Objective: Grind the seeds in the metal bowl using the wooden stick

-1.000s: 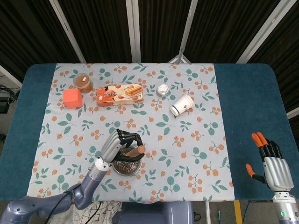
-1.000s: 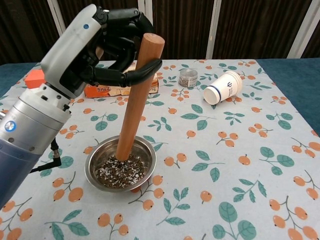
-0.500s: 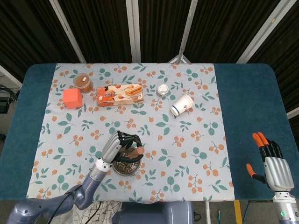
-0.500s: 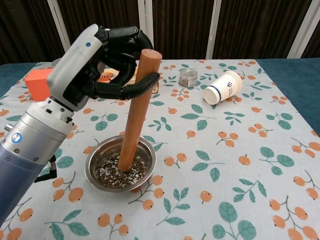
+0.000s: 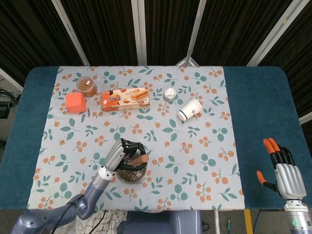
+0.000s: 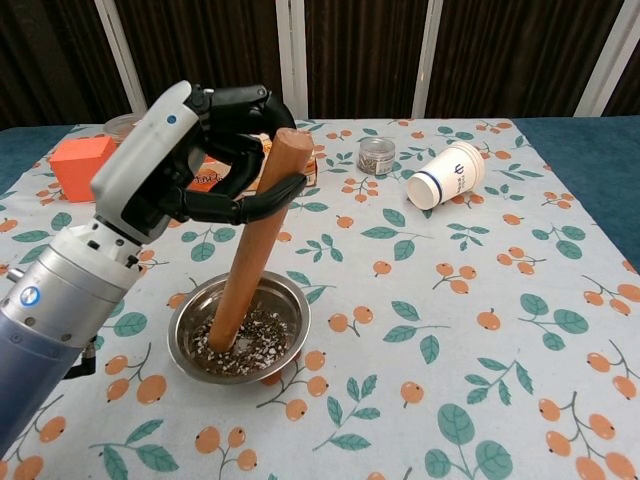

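— Seeds [image 6: 255, 340] are getting worked right now, aren't they? Where is the metal bowl [image 6: 287, 295] sitting?

— It is sitting near the front edge of the table [image 5: 253, 107], left of the middle, on the flowered cloth [image 5: 204, 146]. The wooden stick [image 6: 252, 243] is standing in it, and its lower end is now pressing toward the bowl's left wall, where a second ago it was planted nearer the centre.

— So the stick is leaning more?

— Yes. Its top is shifting slightly left while the foot is sweeping farther left, and the left hand [image 6: 200, 150] is dropping lower than it was. Its fingers are wrapping around the stick's upper part, thumb across the front, gripping it firmly.

— Meaning the grinding is under way?

— I am judging it so: the foot is dragging across the seeds instead of just resting. Whether they are actually breaking up, I cannot tell; the pale flecks may be husk or crushed seed.

— And the other hand?

— The right hand [image 5: 286, 173] is idling at the table's front right corner, fingers straight and apart, holding nothing, same as before.

— Anything nearby at risk?

— The paper cup [image 6: 446, 175] is lying well apart toward the back.
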You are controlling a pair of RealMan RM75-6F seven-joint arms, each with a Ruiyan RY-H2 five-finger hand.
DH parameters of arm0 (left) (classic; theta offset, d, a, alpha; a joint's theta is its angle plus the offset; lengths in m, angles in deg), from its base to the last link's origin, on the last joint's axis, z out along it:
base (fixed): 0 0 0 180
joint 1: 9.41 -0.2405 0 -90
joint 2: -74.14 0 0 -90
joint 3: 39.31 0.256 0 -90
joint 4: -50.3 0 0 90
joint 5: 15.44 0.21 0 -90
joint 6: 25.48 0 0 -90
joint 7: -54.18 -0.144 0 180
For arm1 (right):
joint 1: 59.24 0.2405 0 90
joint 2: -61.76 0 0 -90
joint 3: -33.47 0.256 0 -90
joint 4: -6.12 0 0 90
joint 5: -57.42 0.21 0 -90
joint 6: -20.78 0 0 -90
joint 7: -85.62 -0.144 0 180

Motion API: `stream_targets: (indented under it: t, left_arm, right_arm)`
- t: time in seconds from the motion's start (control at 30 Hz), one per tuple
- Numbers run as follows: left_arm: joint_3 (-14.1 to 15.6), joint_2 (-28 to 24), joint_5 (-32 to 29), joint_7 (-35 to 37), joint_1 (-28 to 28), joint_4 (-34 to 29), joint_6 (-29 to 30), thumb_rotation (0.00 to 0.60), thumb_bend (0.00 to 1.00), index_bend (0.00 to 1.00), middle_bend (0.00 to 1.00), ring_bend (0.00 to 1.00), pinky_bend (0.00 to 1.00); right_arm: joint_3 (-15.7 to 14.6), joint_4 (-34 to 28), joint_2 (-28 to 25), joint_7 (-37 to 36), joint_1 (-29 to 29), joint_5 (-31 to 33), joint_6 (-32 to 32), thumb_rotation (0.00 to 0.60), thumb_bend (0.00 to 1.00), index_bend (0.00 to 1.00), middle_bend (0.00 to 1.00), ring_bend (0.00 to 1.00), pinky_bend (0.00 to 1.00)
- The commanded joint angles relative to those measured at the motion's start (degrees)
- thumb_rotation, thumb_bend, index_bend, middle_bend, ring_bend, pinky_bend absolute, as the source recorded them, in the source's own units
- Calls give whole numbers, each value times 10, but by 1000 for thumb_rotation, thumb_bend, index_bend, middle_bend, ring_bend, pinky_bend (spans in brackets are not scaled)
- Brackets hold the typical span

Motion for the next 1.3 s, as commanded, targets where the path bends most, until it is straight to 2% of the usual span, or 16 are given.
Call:
stream_targets:
  t: [0.03, 0.3, 0.67, 0.9, 1.3]
  left_arm:
    - [-5, 0, 2, -3, 6, -6, 6, 600, 607, 631, 739, 834, 920]
    - [-12, 4, 5, -10, 23, -17, 7, 600, 607, 631, 739, 834, 920]
    - [5, 48, 5, 40, 16, 78, 28, 600, 607, 634, 738, 833, 920]
    - [11, 59, -1, 65, 11, 111, 37, 600, 607, 634, 738, 834, 920]
    - [-2, 42, 1, 54, 30, 78, 63, 600, 607, 634, 733, 833, 920]
  right_arm:
    - [0, 0, 0, 0, 0, -1, 1, 600, 367, 0, 0, 0, 0]
    - [-1, -2, -1, -7, 0, 0, -2, 600, 367, 0, 0, 0, 0]
    - [2, -4, -3, -21, 3, 6, -8, 600, 367, 0, 0, 0, 0]
    - [4, -4, -2, -20, 4, 9, -10, 600, 367, 0, 0, 0, 0]
    - [3, -6, -2, -18, 3, 8, -8, 600, 367, 0, 0, 0, 0]
